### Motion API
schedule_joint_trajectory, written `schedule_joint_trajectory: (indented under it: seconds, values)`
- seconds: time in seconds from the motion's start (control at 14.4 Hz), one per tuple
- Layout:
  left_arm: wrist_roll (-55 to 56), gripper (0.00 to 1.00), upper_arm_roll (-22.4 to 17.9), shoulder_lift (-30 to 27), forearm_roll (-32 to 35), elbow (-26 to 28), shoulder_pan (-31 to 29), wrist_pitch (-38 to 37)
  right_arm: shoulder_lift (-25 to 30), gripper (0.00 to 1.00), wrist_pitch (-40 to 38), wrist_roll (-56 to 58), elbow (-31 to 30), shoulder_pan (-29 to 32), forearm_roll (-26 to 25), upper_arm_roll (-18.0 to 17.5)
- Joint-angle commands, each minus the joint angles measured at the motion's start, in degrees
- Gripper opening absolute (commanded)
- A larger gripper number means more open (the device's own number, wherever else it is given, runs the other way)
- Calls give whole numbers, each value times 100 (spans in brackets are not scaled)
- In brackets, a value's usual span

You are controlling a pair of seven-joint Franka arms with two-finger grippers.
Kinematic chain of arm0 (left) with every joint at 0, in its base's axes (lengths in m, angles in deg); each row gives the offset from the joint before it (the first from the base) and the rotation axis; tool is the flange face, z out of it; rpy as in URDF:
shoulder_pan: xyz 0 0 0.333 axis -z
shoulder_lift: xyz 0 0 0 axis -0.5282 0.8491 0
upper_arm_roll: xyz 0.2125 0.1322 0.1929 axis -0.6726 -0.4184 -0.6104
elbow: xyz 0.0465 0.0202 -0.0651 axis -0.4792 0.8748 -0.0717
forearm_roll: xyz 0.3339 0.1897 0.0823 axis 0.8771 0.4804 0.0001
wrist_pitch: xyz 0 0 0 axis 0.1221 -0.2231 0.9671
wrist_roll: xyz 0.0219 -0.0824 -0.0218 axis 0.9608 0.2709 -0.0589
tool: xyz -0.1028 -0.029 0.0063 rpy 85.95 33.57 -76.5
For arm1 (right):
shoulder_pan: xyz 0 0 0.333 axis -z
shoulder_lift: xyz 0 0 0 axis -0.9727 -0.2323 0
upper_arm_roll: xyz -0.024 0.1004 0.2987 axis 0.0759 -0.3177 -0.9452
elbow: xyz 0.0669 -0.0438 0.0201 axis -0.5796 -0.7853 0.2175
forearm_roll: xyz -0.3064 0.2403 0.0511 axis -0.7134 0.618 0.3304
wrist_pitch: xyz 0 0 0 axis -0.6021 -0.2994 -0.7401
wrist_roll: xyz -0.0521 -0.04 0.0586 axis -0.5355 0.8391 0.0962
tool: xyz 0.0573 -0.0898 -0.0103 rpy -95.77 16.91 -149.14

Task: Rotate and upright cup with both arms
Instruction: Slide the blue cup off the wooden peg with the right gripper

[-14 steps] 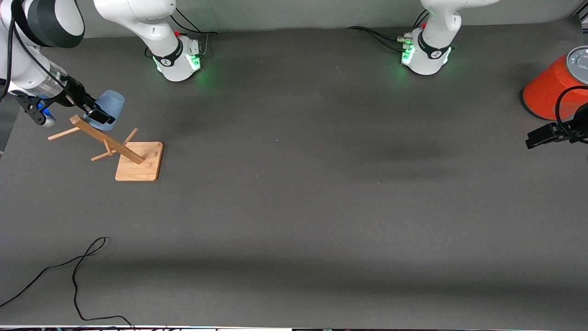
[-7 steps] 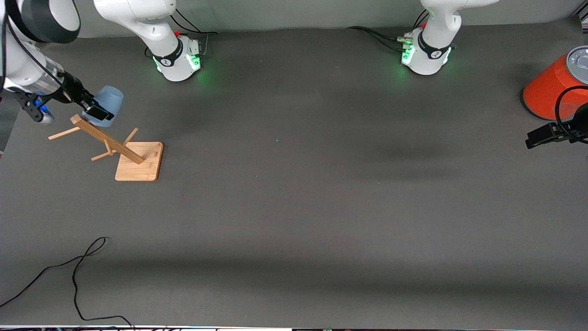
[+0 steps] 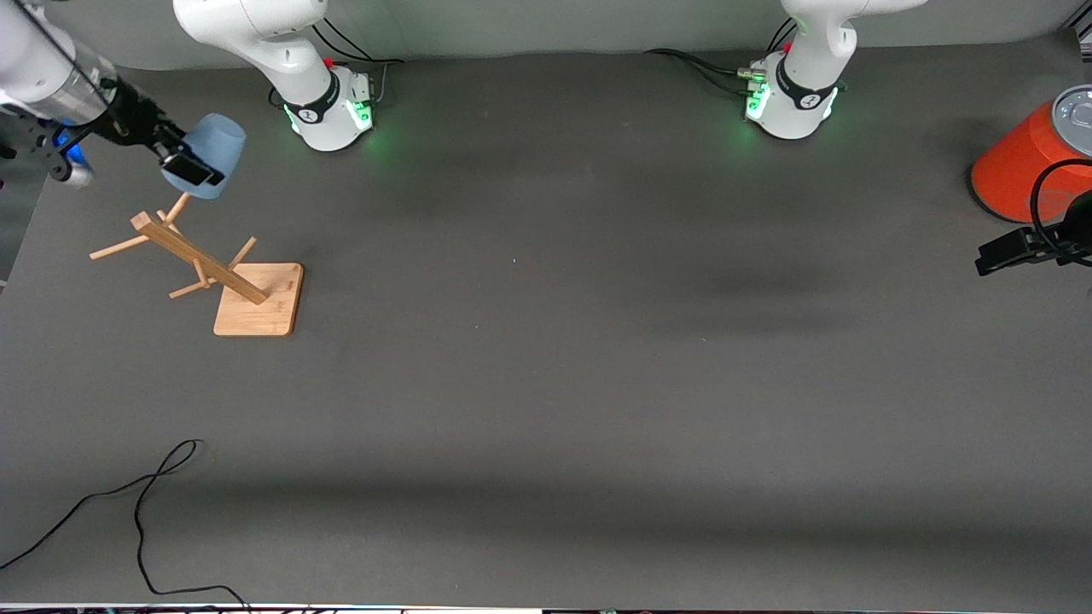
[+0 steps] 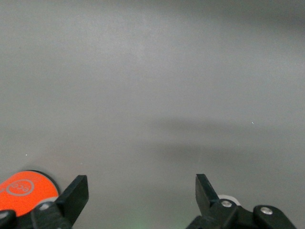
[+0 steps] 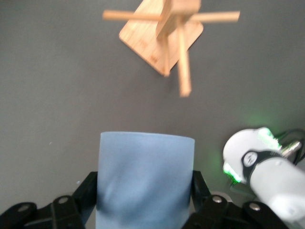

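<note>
Gripping the cup (image 3: pixel 209 152) between its two black fingers, the right tool (image 3: pixel 189 167) hangs in the air over the right arm's end of the surface (image 3: pixel 546 384), just above the top of the wooden rack (image 3: pixel 205 273). The cup is light blue and tapered. In the front view it is tilted, with the end away from the fingers pointing up and toward the right arm's base (image 3: pixel 328 107). In the right wrist view the cup (image 5: pixel 145 179) fills the gap between the fingers (image 5: pixel 88 193), one pad on each side of its wall, and it touches neither the rack nor the surface.

The wooden rack (image 5: pixel 164 28) stands on a square base plate with a leaning post and several pegs. One peg tip lies close under the cup in the front view, apart from it.

The left arm waits at the left arm's end of the surface. The left tool (image 3: pixel 998 254) is seen only partly at the edge of the front view, near the orange-red cylinder (image 3: pixel 1028 158). In the left wrist view the left tool (image 4: pixel 142 191) is released: its fingertips (image 4: pixel 76 193) stand wide apart with only bare surface between them, and the cylinder's top (image 4: pixel 24 191) shows beside one finger.

A black cable (image 3: pixel 128 503) lies loose on the surface, nearer to the front camera than the rack.
</note>
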Motion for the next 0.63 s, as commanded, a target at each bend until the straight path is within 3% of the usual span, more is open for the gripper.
schedule_joint_trajectory:
  seconds: [0.0,0.28,0.56]
  values:
    - [-96,100,16,-24,-65,-125,-10,-137,-133,28,-112,-1165,396,-777,288,19]
    - [-26,100,42,-32,-56,-195,51,-146,-1211,28,178,-2976,1440,-2157,421,10]
    - [-8,100,60,-207,-65,-213,52,-418,-3178,27,196,-4515,3407,-3151,430,10]
